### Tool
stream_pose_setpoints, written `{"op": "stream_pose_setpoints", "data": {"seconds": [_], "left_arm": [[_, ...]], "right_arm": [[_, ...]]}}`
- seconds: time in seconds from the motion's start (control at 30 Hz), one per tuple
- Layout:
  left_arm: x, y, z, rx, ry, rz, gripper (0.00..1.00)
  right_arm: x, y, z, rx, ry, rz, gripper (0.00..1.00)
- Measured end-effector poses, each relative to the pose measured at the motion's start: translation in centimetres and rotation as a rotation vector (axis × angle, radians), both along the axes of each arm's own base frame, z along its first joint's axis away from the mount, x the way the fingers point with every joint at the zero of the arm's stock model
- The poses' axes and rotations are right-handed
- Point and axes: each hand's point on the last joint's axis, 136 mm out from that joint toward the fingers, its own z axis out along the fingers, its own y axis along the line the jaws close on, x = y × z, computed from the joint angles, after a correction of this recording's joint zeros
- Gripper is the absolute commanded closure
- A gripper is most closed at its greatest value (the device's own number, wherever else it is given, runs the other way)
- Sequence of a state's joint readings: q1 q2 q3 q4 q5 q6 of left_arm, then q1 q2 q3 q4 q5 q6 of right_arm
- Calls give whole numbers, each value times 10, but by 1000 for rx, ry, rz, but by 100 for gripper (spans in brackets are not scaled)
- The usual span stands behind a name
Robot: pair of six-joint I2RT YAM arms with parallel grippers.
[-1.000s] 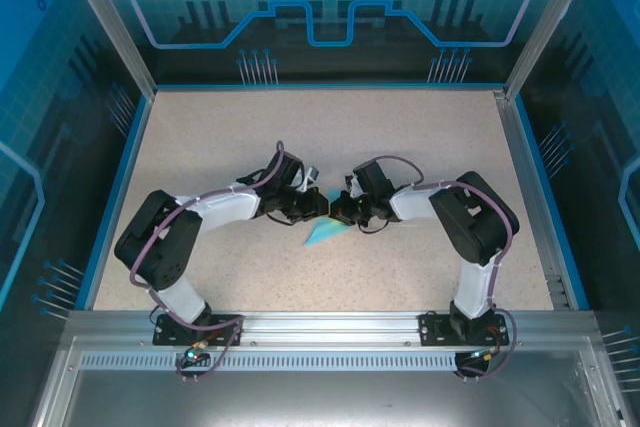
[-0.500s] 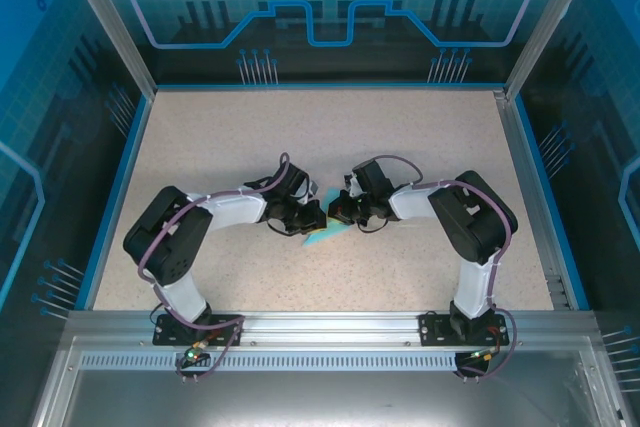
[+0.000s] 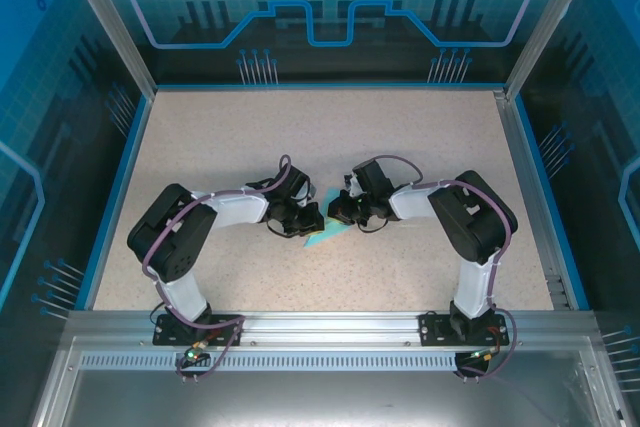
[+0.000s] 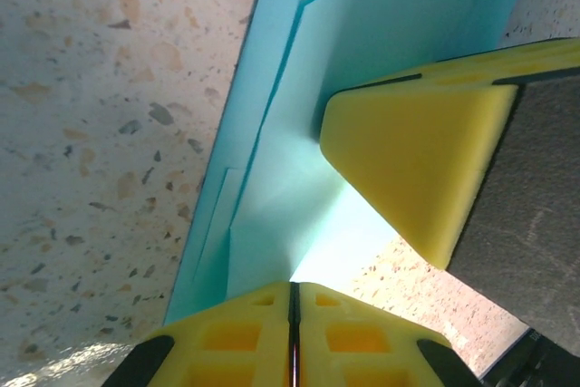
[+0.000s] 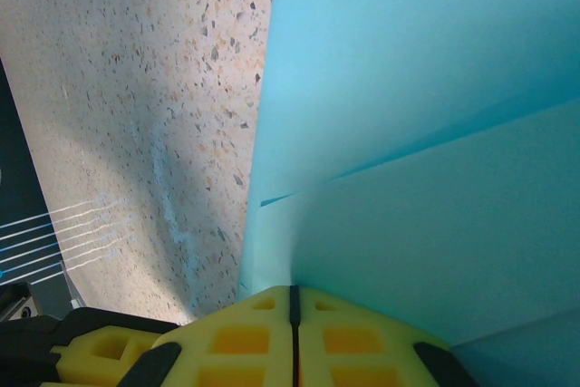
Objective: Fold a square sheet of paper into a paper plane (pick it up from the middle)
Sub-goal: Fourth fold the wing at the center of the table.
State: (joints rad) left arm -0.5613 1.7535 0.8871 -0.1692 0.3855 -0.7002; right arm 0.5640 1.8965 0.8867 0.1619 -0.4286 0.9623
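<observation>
The light cyan-blue paper (image 3: 320, 236) is folded into layered flaps and sits at the table's middle, mostly covered by both grippers. My left gripper (image 3: 310, 220) is nearly shut, its yellow fingertips at the paper's edge (image 4: 293, 301); the paper (image 4: 381, 33) rises away from them with creases showing. My right gripper (image 3: 340, 213) comes in from the other side and is shut on the paper (image 5: 293, 301). The right wrist view has folded blue layers (image 5: 417, 97) across most of it. One yellow finger (image 4: 412, 160) of the right gripper presses on the paper in the left wrist view.
The speckled beige tabletop (image 3: 330, 137) lies open around the grippers. A blue rim and the aluminium frame posts (image 3: 520, 137) bound it. Both arm bases stand on the near rail (image 3: 330, 327).
My left gripper has moved nearer over the paper. Less of the blue paper shows beneath the grippers than before. The right arm has barely moved.
</observation>
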Motion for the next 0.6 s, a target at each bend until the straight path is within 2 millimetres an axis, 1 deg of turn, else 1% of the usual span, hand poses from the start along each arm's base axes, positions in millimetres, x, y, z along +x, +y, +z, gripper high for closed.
{"op": "stream_pose_setpoints", "data": {"seconds": [0.37, 0.6], "left_arm": [[0, 3, -2, 21, -10, -11, 90], [-2, 7, -6, 39, -11, -8, 94]], "right_arm": [[0, 0, 0, 1, 4, 0, 93], [0, 1, 0, 6, 5, 4, 92]]}}
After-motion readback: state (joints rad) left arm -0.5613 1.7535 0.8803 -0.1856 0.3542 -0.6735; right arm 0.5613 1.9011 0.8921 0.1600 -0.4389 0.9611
